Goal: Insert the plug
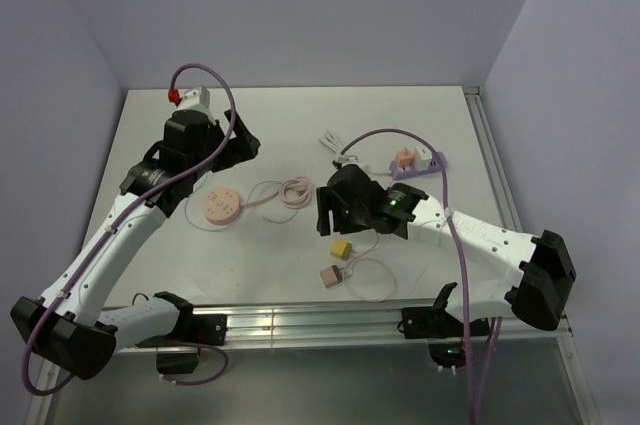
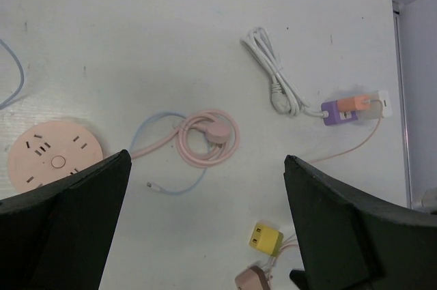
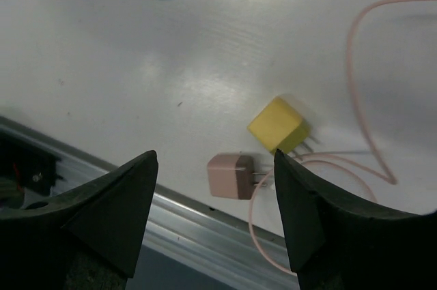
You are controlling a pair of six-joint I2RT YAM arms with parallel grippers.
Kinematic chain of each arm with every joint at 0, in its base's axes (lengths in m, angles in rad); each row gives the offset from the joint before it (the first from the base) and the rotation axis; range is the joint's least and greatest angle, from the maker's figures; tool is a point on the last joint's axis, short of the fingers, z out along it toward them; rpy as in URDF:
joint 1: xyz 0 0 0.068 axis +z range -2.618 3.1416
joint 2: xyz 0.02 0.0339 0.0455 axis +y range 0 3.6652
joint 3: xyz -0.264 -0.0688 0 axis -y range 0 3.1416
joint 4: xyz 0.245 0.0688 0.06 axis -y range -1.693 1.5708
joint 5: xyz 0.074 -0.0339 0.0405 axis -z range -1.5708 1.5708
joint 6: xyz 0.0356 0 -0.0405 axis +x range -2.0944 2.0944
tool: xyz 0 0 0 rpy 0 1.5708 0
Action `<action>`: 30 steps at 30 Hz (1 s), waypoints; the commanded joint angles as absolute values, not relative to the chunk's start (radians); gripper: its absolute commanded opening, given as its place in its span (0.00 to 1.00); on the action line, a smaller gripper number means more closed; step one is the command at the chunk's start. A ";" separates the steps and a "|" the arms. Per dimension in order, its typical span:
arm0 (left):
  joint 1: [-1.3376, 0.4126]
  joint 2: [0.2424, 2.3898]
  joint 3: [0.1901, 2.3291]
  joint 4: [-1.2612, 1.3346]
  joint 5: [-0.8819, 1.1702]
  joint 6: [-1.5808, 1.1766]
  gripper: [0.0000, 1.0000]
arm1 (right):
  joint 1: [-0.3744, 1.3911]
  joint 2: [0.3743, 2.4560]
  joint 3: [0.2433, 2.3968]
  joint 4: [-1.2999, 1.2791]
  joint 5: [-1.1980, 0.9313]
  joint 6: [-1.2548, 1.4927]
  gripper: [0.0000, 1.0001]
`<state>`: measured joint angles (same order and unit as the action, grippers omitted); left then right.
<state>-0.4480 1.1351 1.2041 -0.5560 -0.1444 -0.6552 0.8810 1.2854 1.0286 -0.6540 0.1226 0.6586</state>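
Insertion not begun: yellow plug (image 3: 278, 125) is lying loose on the counter (image 1: 400, 115), at 4 o'clock from the round pink socket (image 1: 221, 206), right gripper (image 3: 215, 157) hovering above, jaws wide and empty; left gripper (image 2: 207, 160) gaping, holding nothing.

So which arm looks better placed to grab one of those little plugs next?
The right. The right gripper hangs close above the yellow plug and pink plug, jaws apart; the left gripper is off by the round pink socket.
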 commanded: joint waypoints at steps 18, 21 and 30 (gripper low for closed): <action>-0.439 0.959 1.060 -0.491 0.008 -0.606 0.99 | 0.982 1.520 1.049 -0.841 0.262 1.057 0.84; -0.437 0.940 1.060 -0.515 0.005 -0.592 0.99 | 0.982 1.532 1.046 -0.862 0.276 1.084 0.84; -0.433 0.910 1.048 -0.525 0.005 -0.578 0.99 | 0.986 1.612 1.038 -0.810 0.296 1.111 0.82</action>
<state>-0.4404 0.9245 1.0485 -0.5354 -0.0120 -0.6075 0.9794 1.5890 1.0264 -0.8154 0.2405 1.0782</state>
